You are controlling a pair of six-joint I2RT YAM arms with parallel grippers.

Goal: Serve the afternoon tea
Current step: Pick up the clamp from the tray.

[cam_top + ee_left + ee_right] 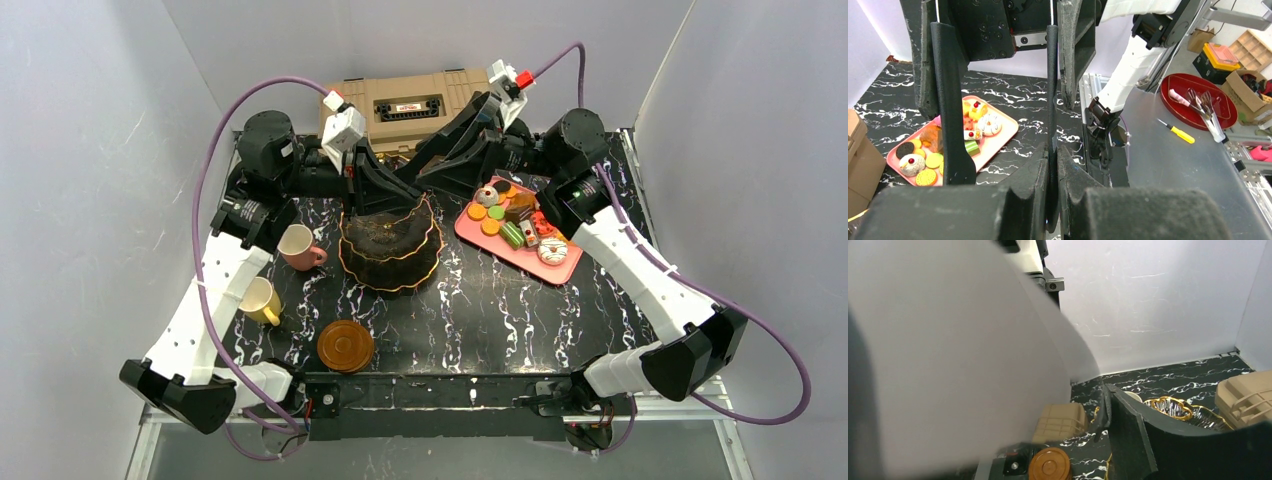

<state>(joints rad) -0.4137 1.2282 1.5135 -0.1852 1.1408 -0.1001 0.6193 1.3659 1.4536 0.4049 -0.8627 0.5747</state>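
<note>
Two robot arms meet over the three-tier stand (390,262) at the centre of the overhead view, with afternoon tea waiting to be served. The left gripper (383,200) sits at the stand's crown, clenched tight. Its wrist view does not show whether anything thin is nipped between its pads. The right gripper (425,180) reaches in from the upper right, released. Its fingers (950,125) stand well apart with nothing between them, just beside the left claw.

The stand rests on the black marbled table (480,320), its gold-rimmed tiers looking nested and tilted rather than level. The pastries (515,232) lie on the pink tray (568,272) to the stand's right. The pink cup (297,246) stands just beside the stand on the left, with the yellow cup (260,299) at lower left. The brown saucers (345,345) are stacked at lower centre, with no cup on them. The tan toolbox (405,100) sits at top centre, behind the arms.

By the look of it, serving has barely begun. Crowding is the main worry, since both claws share one small space above the crown. A misjudged move could knock finger against finger or shove the stand. An off-centre pull would likely tip the tiers. A slide to the left could strike the pink cup, and one to the right could catch the tray's corner. A blurred white surface (948,340) fills most of the right wrist view, so that arm's own camera gives little sight of what its jaws would meet.
</note>
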